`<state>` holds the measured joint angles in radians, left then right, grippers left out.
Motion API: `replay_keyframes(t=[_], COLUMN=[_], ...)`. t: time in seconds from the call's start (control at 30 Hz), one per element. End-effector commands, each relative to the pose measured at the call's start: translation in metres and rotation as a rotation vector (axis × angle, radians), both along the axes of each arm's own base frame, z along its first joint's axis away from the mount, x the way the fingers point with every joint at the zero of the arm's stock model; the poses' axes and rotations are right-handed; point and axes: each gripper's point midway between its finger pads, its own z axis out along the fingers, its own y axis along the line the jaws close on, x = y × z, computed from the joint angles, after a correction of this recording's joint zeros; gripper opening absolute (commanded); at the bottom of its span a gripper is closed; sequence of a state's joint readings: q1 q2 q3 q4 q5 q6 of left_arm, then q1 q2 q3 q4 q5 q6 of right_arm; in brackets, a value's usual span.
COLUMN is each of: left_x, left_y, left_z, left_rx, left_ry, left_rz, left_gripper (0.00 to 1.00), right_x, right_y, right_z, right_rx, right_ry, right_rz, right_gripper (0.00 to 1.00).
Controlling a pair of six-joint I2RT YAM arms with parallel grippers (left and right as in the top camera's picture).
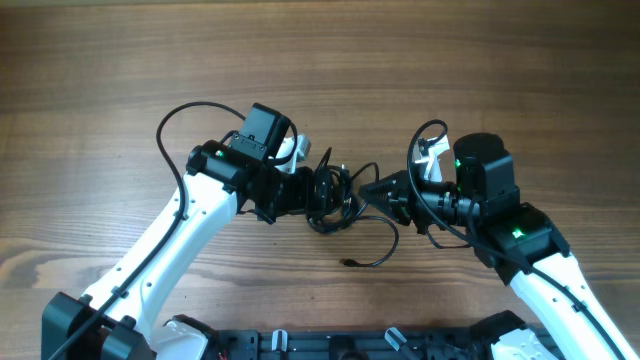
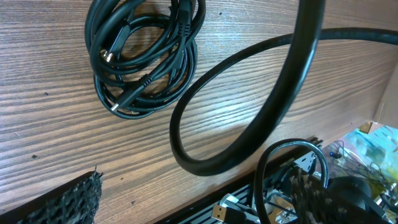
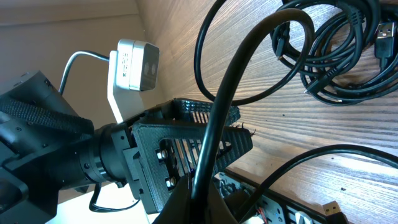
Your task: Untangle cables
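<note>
The cables are thin black cords coiled in a small bundle [image 1: 330,195] at the table's middle, between my two grippers. The bundle also shows in the left wrist view [image 2: 143,56] and the right wrist view [image 3: 348,56]. One loose strand [image 1: 385,245] trails toward the front and ends in a plug [image 1: 350,262]. My left gripper [image 1: 300,192] is just left of the bundle, open and empty, its fingers wide apart [image 2: 193,193]. My right gripper [image 1: 378,188] is just right of the bundle, shut [image 3: 196,199] on a black strand [image 3: 214,124] that rises toward the bundle.
The wooden table [image 1: 320,60] stretches away behind the arms. A black base rail [image 1: 330,345] runs along the front edge, and a USB plug [image 3: 326,208] lies in the cable bundle. Each arm's own thicker black cable loops above its wrist [image 1: 175,120] [image 1: 430,130].
</note>
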<state>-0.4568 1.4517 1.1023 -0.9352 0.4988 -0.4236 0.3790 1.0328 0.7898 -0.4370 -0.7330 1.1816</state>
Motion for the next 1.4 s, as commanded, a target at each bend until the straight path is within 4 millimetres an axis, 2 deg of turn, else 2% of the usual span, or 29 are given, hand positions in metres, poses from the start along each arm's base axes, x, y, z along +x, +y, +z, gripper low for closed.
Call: replay_keyframes(t=[0.0,1.37], left_x=[0.0041,0.0057], left_y=[0.0003,0.0026], left_z=[0.0058,0.0034], left_rx=[-0.007,0.01], left_ry=[-0.02,-0.025], left_rz=[0.008,0.014], left_gripper=[1.0,1.0], right_x=[-0.0016,-0.0009], right_y=[0.0037,0.0033], right_z=[0.0057,0.005], right_rx=[0.019,0.014], right_ry=[-0.002,-0.008], right_rz=[0.02,0.02], right_gripper=[0.04,0.05])
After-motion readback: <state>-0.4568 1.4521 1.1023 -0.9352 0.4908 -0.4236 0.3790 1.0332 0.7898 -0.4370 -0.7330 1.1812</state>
